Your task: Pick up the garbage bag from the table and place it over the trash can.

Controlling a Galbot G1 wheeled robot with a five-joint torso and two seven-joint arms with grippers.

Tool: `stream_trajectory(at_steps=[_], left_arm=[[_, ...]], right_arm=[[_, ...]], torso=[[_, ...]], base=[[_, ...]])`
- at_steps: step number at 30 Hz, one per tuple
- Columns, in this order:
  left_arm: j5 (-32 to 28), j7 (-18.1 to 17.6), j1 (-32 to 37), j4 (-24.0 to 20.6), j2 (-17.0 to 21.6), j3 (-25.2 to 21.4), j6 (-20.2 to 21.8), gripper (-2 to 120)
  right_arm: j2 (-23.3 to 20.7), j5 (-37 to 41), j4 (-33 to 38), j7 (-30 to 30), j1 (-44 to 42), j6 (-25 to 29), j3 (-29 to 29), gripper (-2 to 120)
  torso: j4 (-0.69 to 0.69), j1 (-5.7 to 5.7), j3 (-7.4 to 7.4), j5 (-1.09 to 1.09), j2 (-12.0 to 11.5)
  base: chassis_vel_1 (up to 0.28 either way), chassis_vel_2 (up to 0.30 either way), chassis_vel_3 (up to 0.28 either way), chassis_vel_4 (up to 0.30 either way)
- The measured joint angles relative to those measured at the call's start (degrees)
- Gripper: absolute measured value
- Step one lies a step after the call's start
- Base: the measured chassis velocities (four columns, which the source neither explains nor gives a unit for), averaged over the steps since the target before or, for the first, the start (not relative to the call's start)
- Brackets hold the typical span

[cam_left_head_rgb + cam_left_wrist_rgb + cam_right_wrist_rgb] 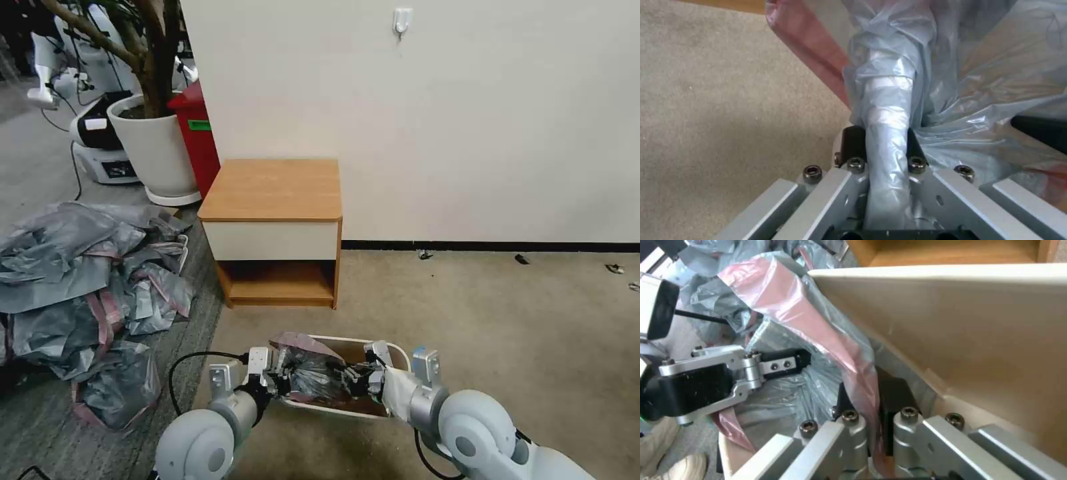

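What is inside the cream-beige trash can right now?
The crinkled grey garbage bag with pink rim hangs into the cream-beige trash can, pinched by left gripper and right gripper. The bin's bottom is covered.

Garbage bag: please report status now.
Left gripper and right gripper both shut on bag. Bag bunched over trash can, not spread. Nothing in the way.

trash can [398, 351] before table [272, 189], bag heap [80, 280] left

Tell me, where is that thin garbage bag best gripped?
Probably by its pink-red rim band, from opposite sides: the garbage bag is limp over the trash can, and the left gripper and right gripper each pinch a gathered fold.
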Motion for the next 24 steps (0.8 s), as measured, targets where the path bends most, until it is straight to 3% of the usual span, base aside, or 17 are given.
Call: stream_trajectory(at_steps=[5, 24], left_arm=[[0.12, 0.04, -0.01, 0.49, 0.0, -0.06, 0.0, 2], [1.89, 0.11, -0.16, 3.89, -0.25, -0.35, -0.74, 2]], right_arm=[[0.05, 0.07, -0.1, -0.16, -0.69, 2.59, 0.35, 0], [-0.8, 4.12, 3.68, 0.56, -1.23, 4.11, 3.29, 0]], torso=[[0.0, 0.0, 0.0, 0.0, 0.0], [0.0, 0.0, 0.0, 0.0, 0.0]], base=[[0.0, 0.0, 0.0, 0.0], [0.0, 0.0, 0.0, 0.0]])
